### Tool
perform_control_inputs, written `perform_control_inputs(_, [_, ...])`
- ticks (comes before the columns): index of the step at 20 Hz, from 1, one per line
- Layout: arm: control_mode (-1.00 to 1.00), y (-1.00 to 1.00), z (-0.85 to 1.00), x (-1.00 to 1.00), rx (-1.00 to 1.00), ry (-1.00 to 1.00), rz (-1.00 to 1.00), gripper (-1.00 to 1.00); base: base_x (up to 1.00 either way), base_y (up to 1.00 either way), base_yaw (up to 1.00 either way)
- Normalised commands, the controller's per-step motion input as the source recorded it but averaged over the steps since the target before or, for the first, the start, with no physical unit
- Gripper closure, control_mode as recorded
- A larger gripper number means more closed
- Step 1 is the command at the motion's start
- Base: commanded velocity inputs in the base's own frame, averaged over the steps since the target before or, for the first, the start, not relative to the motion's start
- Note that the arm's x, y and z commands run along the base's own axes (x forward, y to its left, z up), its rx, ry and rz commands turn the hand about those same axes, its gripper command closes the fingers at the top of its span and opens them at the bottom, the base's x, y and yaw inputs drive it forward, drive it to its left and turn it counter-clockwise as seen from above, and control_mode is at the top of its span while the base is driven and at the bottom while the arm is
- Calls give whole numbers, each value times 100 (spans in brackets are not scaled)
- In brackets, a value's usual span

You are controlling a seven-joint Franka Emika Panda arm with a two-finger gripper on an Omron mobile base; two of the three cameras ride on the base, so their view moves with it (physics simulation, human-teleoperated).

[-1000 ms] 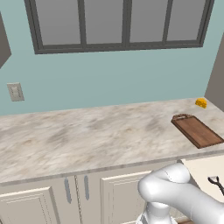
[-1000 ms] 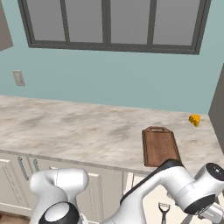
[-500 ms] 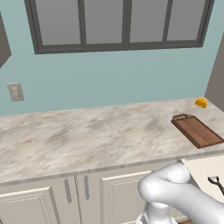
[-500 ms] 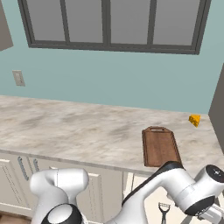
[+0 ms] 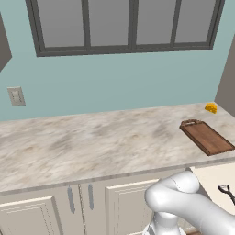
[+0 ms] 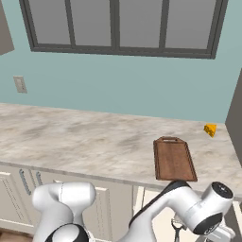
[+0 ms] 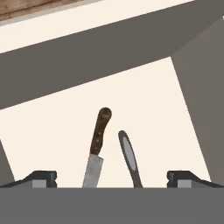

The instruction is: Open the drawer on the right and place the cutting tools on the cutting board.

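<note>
The drawer (image 7: 144, 100) stands pulled out with pale floor bare around the knife (image 7: 98, 146) and the peeler (image 7: 129, 158), which lie just beside each other. Its grey walls close two sides. On the counter (image 5: 92, 142), the cutting board (image 5: 206, 137) lies bare, the yellow object (image 5: 210, 108) near it.

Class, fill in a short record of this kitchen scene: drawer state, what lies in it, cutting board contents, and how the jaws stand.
drawer: open, pale inside showing
in drawer: knife with dark handle; peeler beside it
cutting board: on the counter, bare, neither tool on it yet
yellow object: on the counter beyond the board
gripper: above the drawer, jaws wide open, holding nothing
</note>
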Motion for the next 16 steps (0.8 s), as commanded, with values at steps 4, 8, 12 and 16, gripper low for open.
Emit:
perform_control_inputs(4, [-100, 1, -36, 8, -3, 5, 0, -100, 0, 0, 0])
perform_control_inputs(8, [-100, 0, -48, 3, 4, 1, 0, -100, 0, 0, 0])
perform_control_inputs(12, [-100, -2, -43, 0, 15, 0, 0, -100, 0, 0, 0])
perform_control_inputs(16, [-100, 0, -35, 0, 12, 0, 0, -100, 0, 0, 0])
